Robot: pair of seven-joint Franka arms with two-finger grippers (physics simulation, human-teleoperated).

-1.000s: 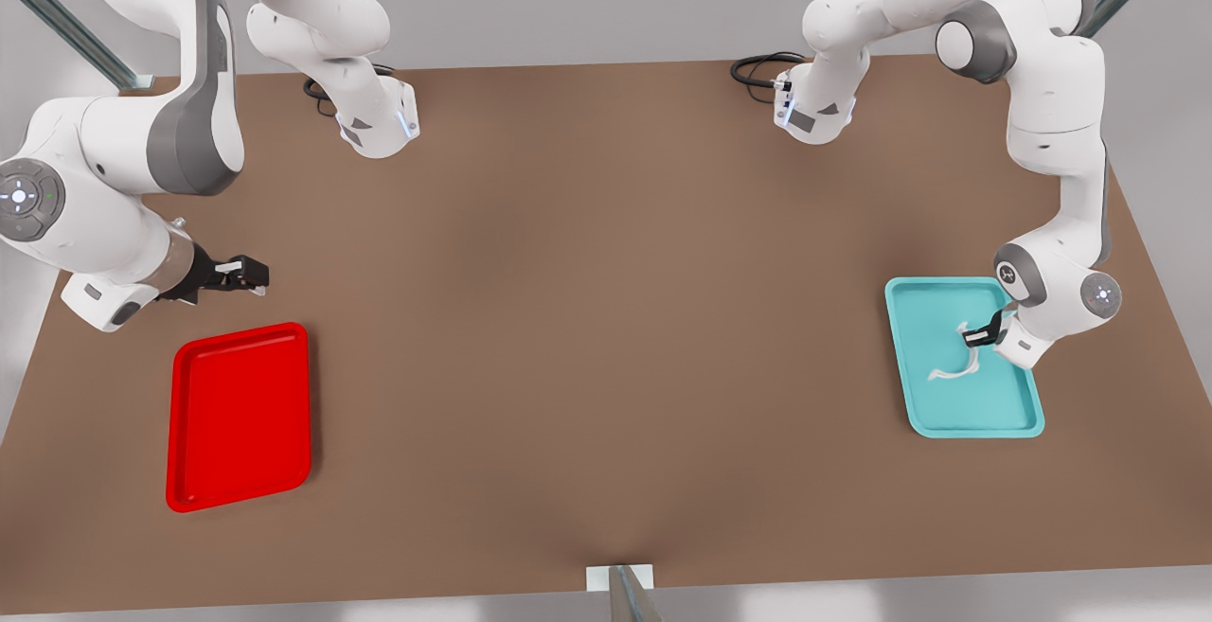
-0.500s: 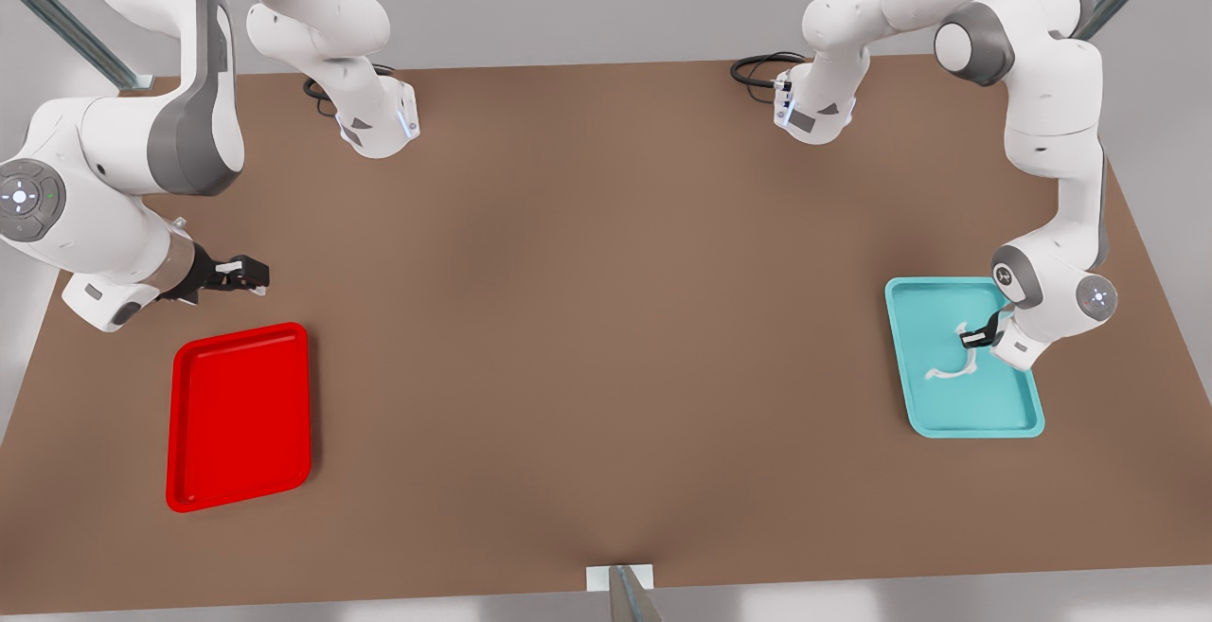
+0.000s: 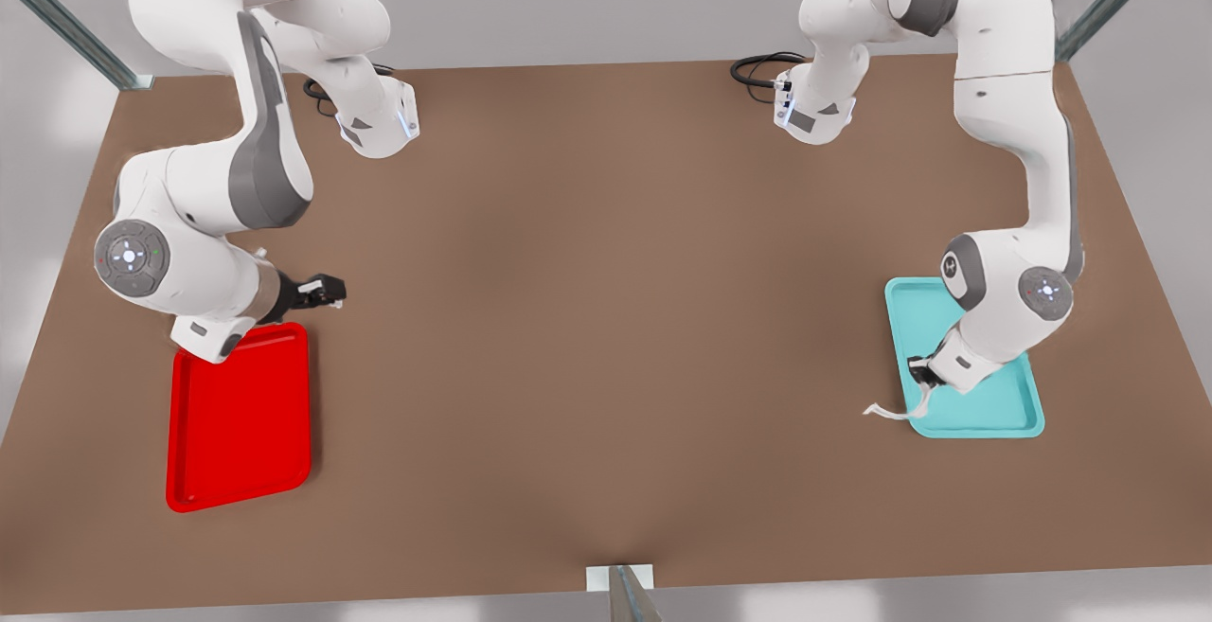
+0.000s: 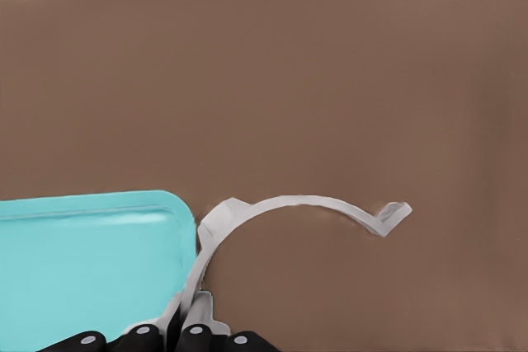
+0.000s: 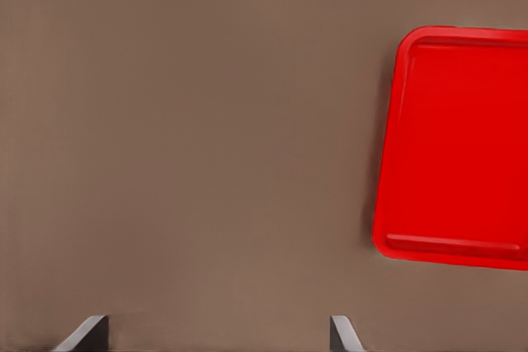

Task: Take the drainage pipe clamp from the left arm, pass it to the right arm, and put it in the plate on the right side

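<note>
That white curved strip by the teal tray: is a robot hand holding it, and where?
Yes. The left gripper pinches the drainage pipe clamp near one end; its other end hangs free over the table. The right gripper, open, holds nothing, near the red plate.

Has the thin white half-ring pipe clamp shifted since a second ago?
Yes. The pipe clamp, shut in the left gripper, has moved from inside the teal tray toward the front view's left, now overhanging the tray's edge above the brown table.
</note>
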